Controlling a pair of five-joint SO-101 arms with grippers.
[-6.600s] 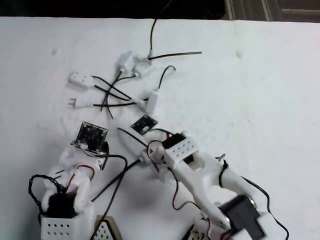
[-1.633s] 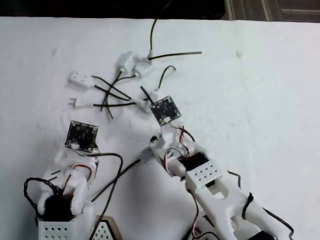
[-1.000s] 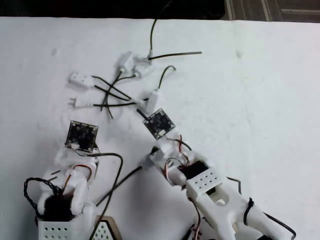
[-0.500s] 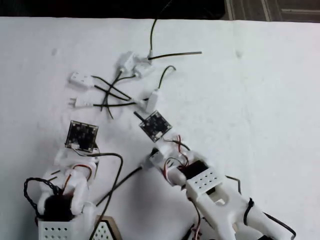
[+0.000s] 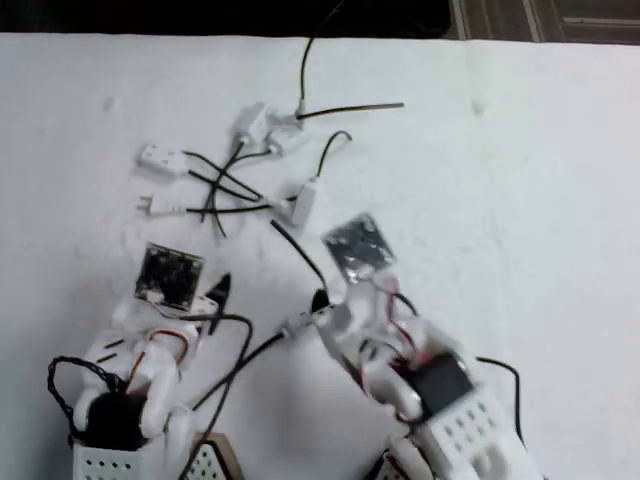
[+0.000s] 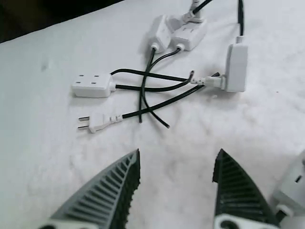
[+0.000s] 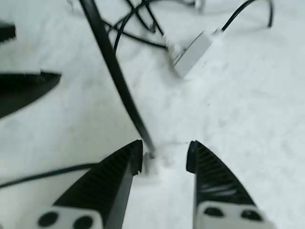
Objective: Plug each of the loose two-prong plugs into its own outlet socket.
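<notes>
1. The left claw (image 6: 177, 160) has its fingers apart and holds nothing, over bare desk (image 5: 520, 180) on the arms' side of the long socket (image 6: 237, 67).
2. The right claw (image 7: 165, 150) is also apart, straddling the end of a black cable (image 7: 114, 71) that runs up toward the long socket.
3. The loose two-prong plug (image 6: 95, 125) lies flat, left of the long socket in the high view, with a small socket (image 6: 93, 85) near it, not touching.

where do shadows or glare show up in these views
High view: even light, glare on the right arm's board, soft shadows on the table. Left wrist view: thin shadows under the cords, darkness past the table edge. Right wrist view: faint shadow beside the cable.
</notes>
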